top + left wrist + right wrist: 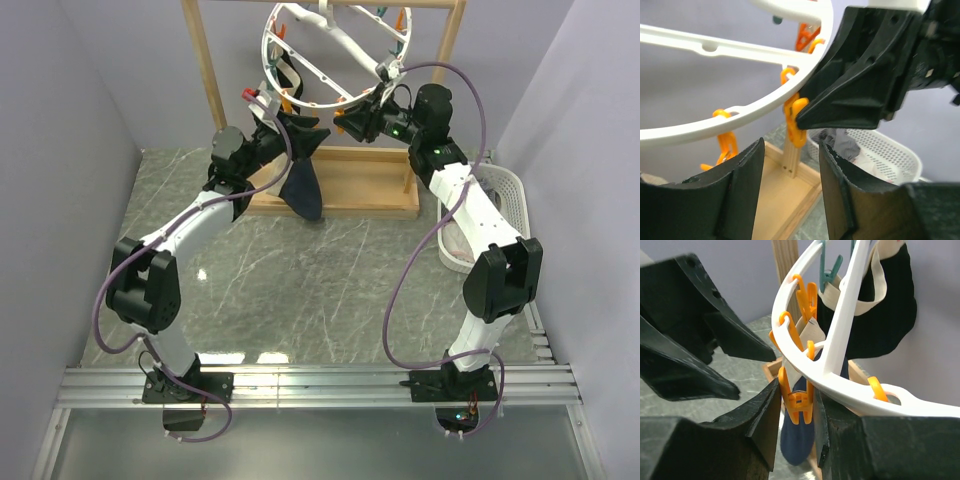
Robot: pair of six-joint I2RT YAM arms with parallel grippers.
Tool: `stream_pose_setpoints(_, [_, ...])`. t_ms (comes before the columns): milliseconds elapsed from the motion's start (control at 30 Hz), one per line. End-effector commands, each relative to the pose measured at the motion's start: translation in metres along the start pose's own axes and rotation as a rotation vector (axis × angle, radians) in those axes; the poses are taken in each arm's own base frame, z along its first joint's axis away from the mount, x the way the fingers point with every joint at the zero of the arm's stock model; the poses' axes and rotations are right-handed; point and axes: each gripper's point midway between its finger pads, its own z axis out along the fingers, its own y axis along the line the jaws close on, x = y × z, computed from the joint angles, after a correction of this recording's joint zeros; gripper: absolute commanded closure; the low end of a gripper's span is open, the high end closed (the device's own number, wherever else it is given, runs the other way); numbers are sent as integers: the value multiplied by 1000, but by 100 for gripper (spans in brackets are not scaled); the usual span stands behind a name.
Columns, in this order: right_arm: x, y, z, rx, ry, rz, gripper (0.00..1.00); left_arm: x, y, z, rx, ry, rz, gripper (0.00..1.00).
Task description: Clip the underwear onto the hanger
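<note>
Nearly done, it seems. The underwear hangs from the hanger on its left side (waistband seemingly clipped) — right jaws clamp the orange clip, left jaws apart.

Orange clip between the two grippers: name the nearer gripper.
Right. The right gripper has its fingers on both sides of the orange clip; the left gripper hangs open just short of it.

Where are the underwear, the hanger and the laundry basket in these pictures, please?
underwear [303,185], top external view, on the hanging navy fabric.
hanger [850,390], right wrist view, on its curved white rim.
laundry basket [890,155], left wrist view, on its perforated wall.
</note>
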Motion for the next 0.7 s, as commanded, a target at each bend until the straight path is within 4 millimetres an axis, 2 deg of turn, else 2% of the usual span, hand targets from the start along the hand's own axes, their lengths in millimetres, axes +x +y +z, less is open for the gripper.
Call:
stream_pose_setpoints(0, [-41,17,-5,-65,-108,-217,100,-38,-20,-5,58,-70,0,48])
stream_pose_setpoints(233, [-42,17,-5,-72,-122,-255,100,-48,-12,-17,47,-86,-61,49])
stream_pose_setpoints(300, [-42,14,-2,-58,-119,-202,100,-52,-5,-21,30,-82,-64,48])
stream_pose_setpoints(333, [-49,13,-1,-49,-127,-164,100,-53,-4,-24,24,-81,-55,47])
stream_pose_setpoints(367, [-44,10,2,-34,-110,-84,100,-51,3,-28,4,-67,-49,47])
stream_pose_setpoints(400, [-47,2,2,16,-114,-47,100,-57,3,-32,-6,-70,-34,47])
stream_pose_setpoints(533, [-50,-9,4,119,-98,91,100,-46,25,-59,-113,-20,-13,44])
stream_pose_setpoints(567, [-45,-10,4,136,-79,136,100,-49,29,-70,-149,-13,-12,43])
stream_pose_setpoints(600, [-44,-13,4,164,-78,157,100,-33,36,-82,-193,21,-20,43])
stream_pose_setpoints(667, [-40,-11,3,182,-68,208,100,-25,47,-102,-279,36,-14,42])
